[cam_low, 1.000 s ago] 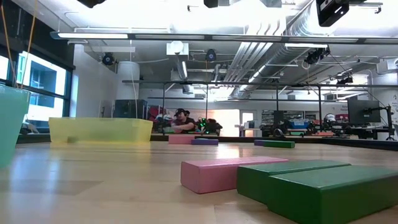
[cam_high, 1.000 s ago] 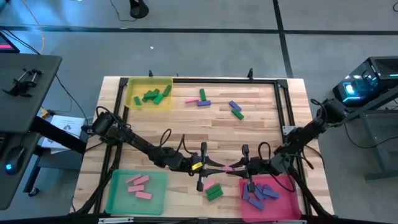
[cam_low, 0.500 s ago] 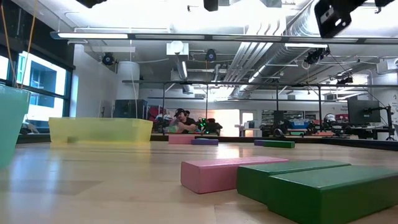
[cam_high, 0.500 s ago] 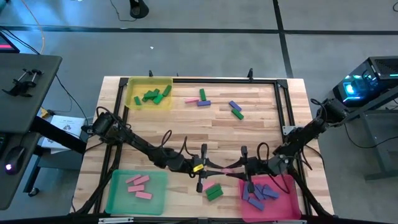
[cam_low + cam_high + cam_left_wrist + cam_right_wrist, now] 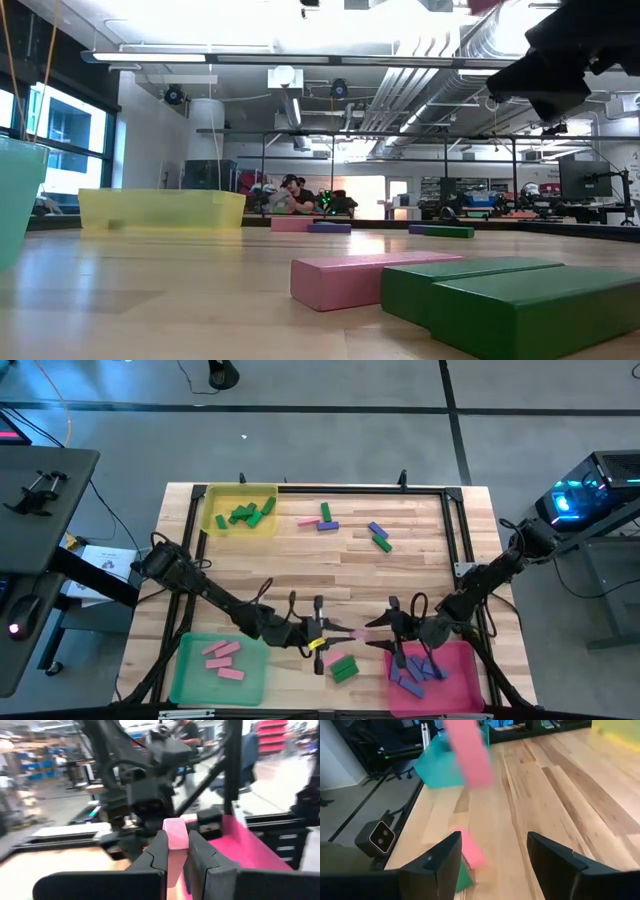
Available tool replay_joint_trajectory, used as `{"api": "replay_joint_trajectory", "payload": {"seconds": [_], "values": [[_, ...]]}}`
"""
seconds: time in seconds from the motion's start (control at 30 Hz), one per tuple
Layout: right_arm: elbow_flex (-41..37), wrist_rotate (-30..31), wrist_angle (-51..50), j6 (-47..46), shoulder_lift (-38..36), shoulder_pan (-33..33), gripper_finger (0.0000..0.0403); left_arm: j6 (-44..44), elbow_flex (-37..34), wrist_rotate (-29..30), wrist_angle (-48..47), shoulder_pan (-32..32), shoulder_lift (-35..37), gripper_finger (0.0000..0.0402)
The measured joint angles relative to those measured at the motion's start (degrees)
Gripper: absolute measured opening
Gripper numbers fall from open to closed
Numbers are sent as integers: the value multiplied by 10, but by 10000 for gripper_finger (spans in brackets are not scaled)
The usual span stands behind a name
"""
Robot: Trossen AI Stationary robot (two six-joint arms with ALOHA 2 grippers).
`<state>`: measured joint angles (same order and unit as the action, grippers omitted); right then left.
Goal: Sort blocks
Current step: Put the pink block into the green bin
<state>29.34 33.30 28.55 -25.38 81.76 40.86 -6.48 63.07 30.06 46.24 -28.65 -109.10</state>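
Gripping a pink block between its closed fingers, the left gripper sits above the near middle of the table, pointing toward the right arm. Opposite it, the right gripper stands with its two fingers spread wide and nothing between them; in its wrist view the held pink block appears ahead of the gap, apart from both fingers. Just below the two grippers lie two green blocks with a second pink block touching them, all flat on the wood. Beside the right gripper is the pink-red tray, holding several purple-blue blocks. At the near left corner the green tray contains four pink blocks. Across the table, the yellow tray holds a cluster of green blocks. Loose blocks lie along the far side: a pink, green and purple group and, to its right, a purple and green pair.
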Motion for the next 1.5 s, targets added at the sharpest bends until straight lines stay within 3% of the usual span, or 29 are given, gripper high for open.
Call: {"api": "replay_joint_trajectory", "payload": {"seconds": [0.13,0.27,0.43,0.53,0.9,1.17,1.5], "values": [[0,0,-1,-2,0,0,210,-16,0,89,-65,-29,33,14],[0,-1,-1,-2,0,0,210,10,0,201,-213,-85,75,14],[0,-1,-1,-2,0,0,210,150,0,291,-431,-176,115,14],[0,-1,1,-3,0,0,210,258,0,300,-524,-229,133,14],[0,6,22,1,0,0,210,623,0,228,-728,-362,187,14],[0,8,22,1,0,0,210,893,-17,100,-898,-356,190,22],[0,10,22,1,0,0,210,909,-95,-15,-804,-290,189,28]]}}
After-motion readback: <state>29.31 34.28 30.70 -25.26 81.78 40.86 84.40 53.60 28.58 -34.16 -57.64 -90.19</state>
